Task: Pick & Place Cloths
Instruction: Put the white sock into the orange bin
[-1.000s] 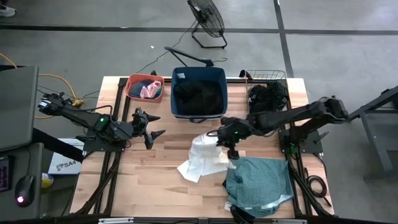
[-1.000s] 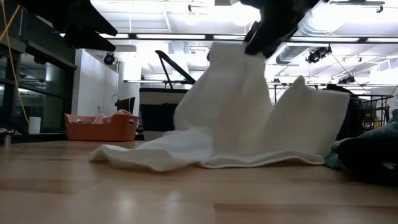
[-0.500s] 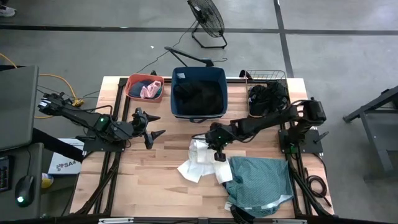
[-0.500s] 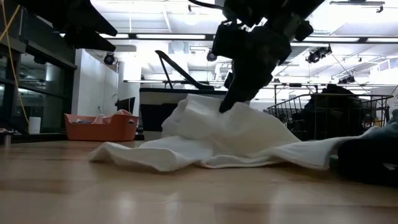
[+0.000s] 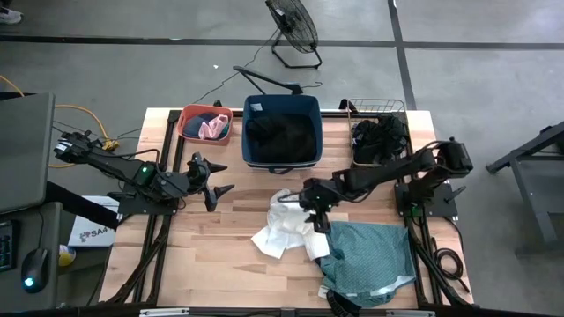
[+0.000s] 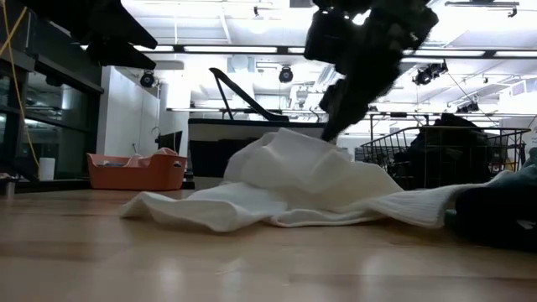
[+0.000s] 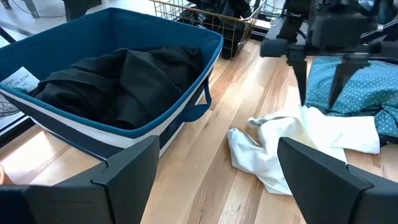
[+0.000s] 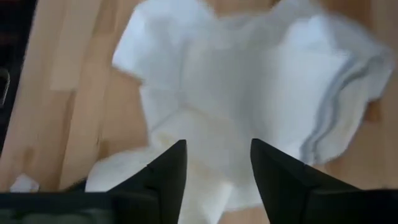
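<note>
A white cloth (image 5: 284,227) (image 6: 285,189) (image 8: 236,81) lies in a rumpled heap on the table's middle. Its right edge meets the large teal-green cloth (image 5: 370,255) (image 7: 354,87) near the right front. My right gripper (image 5: 319,214) (image 7: 318,93) (image 8: 217,168) is open and points down just over the white heap's right part. My left gripper (image 5: 220,181) (image 7: 217,143) is open and waits over the table's left side. Black cloths fill the navy tub (image 5: 304,104). A pale pink cloth (image 5: 210,129) lies in the orange basin (image 5: 185,116). My right gripper stands open with its fingers (image 7: 303,93) pointing down at the top of the white cloth's heap (image 7: 308,115). Whether the tips touch the cloth, I cannot tell. The cloth lies on the table.
A wire basket (image 5: 379,107) with dark cloths stands at the far right beside the tub. Bare wood shows along the near left part of the table (image 5: 203,255). A fan (image 5: 293,26) stands on the floor beyond the far edge.
My right gripper held the white cloth raised, its lower part on the table. It came down toward the table's left, then rose a little. The cloth sank from a tall hanging shape into a low heap, and its right end spread out flat.
</note>
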You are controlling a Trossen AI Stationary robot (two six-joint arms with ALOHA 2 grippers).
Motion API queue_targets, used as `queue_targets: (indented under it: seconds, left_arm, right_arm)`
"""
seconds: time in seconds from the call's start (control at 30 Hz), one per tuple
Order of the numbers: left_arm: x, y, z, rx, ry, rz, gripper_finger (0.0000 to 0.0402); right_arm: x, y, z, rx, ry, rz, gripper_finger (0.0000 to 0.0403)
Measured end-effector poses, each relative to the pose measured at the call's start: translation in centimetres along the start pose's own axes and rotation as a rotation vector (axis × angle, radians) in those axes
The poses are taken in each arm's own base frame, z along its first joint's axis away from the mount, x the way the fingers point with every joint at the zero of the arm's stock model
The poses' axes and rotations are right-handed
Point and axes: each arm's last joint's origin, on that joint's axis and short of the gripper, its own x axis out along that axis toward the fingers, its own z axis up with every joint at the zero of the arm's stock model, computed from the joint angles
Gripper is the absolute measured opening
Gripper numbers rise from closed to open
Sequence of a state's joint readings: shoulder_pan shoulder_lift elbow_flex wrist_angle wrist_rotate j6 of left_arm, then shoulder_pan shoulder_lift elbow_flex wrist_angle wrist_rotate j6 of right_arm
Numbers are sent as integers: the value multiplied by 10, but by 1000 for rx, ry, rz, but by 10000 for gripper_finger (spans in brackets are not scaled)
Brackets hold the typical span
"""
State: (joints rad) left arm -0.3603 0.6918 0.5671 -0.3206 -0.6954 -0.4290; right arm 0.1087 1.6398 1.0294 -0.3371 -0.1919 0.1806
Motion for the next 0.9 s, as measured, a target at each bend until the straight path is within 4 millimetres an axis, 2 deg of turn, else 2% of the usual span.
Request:
queue_targets:
  seconds: [0.23, 0.63, 0.9]
  left_arm:
    - [0, 0, 0, -2, 6, -6, 319]
    - [0, 0, -1, -7, 13, -3, 319]
    - [0, 1, -3, -26, 27, 4, 319]
  right_arm:
    - [3, 16, -6, -18, 33, -2, 177]
    - [9, 53, -16, -489, 25, -144, 177]
    - [10, 69, -19, -699, 2, -233, 177]
